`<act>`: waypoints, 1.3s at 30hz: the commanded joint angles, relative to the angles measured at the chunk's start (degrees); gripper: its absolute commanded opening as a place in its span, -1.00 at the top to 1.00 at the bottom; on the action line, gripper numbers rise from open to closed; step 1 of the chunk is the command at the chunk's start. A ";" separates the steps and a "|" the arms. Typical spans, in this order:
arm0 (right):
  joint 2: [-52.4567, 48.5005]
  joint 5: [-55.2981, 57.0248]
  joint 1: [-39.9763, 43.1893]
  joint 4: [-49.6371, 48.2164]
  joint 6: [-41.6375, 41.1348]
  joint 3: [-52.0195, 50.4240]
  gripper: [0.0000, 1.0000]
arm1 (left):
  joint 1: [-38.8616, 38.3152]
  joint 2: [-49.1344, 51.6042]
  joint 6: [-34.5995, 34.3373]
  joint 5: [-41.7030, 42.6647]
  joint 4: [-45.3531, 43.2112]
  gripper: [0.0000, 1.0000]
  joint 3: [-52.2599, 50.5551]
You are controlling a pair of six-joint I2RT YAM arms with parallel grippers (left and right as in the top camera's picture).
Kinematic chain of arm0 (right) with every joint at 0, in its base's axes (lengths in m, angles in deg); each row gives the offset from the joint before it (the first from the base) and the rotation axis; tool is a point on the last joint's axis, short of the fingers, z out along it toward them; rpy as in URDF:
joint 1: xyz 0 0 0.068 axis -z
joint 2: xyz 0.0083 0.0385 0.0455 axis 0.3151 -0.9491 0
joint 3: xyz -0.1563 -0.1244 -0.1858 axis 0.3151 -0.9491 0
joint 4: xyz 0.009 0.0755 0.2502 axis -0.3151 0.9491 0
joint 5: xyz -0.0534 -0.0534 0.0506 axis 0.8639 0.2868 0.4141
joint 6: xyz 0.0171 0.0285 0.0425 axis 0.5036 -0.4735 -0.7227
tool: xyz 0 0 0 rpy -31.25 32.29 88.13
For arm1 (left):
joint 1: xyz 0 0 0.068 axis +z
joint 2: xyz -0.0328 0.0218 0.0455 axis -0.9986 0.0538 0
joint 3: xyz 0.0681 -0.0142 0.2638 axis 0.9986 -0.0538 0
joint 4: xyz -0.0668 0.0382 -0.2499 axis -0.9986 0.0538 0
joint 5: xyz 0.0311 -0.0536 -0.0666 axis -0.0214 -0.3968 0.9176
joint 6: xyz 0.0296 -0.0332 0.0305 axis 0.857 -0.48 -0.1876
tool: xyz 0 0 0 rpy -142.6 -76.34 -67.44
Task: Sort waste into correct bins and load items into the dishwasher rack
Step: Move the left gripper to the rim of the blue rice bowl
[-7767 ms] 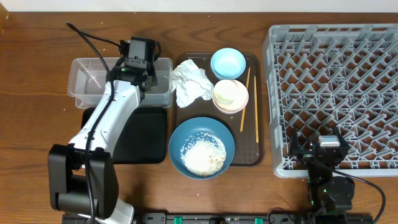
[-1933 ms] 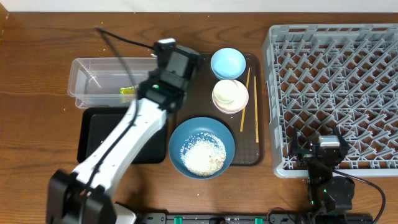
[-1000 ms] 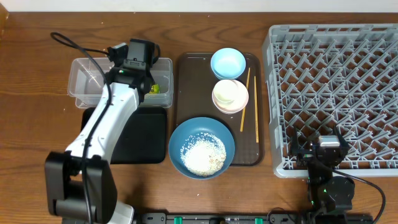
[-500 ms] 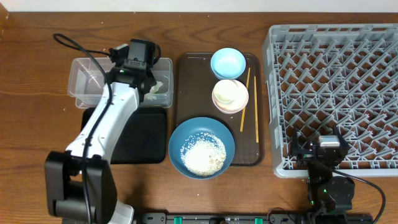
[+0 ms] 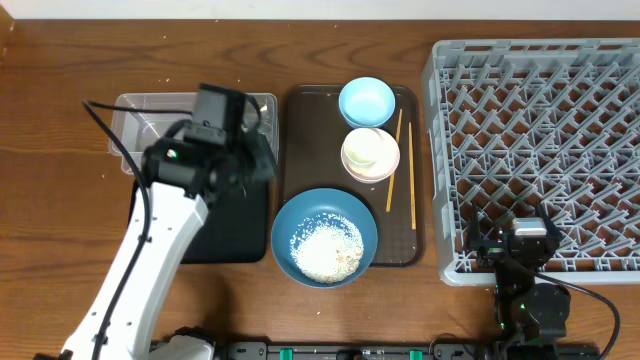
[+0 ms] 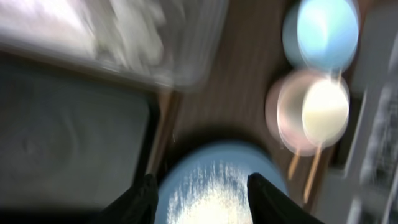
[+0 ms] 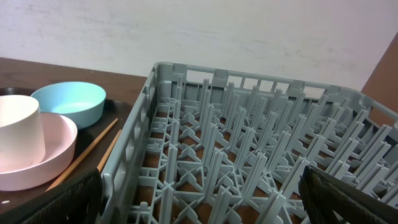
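Grey dishwasher rack [image 5: 540, 150] fills the frame's right, no dishes in it. The right gripper [image 7: 199, 193] waits at its lower edge, spread wide, empty. Deep-blue bowl [image 5: 290, 215], lower centre, holds the rice [image 5: 325, 250]. Left gripper [image 6: 202, 194] is partly open, empty, seemingly aimed there. Blurred tissue [image 6: 134, 37] lies in the clear tub [image 5: 130, 130], upper left.

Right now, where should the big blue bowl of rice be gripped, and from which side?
Likely the left rim of the deep-blue bowl, from above with the left tool, one finger inside and one outside. It sits upright and too wide to span; the rice is heaped mid-bowl, leaving that edge bare; the chopsticks and pink-rimmed bowl crowd its right and far sides.
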State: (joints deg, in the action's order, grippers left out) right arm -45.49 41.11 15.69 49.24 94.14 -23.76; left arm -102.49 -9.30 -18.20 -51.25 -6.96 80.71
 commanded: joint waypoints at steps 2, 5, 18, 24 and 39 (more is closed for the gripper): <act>0.04 0.39 0.39 0.22 0.20 -0.07 -0.99 | -5.29 -1.40 3.58 3.52 6.73 0.02 -0.20; 0.04 0.37 0.39 0.22 0.20 -0.07 -0.98 | -9.68 -1.33 3.67 3.54 11.67 0.03 -0.22; 0.04 0.37 0.42 0.22 0.20 -0.07 -0.98 | -31.15 -1.31 1.42 -2.69 14.47 0.15 -0.22; 0.04 0.37 0.39 0.22 0.20 -0.07 -0.99 | -37.48 -1.27 -3.34 -8.63 13.64 0.15 -0.22; 0.04 0.39 0.39 0.22 0.20 -0.07 -0.99 | -44.02 5.27 -3.93 -10.03 0.55 0.15 -0.26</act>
State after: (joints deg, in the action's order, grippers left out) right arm -45.47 41.11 15.69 49.24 94.14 -23.76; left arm -146.29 -6.98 -21.67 -59.77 -6.11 80.69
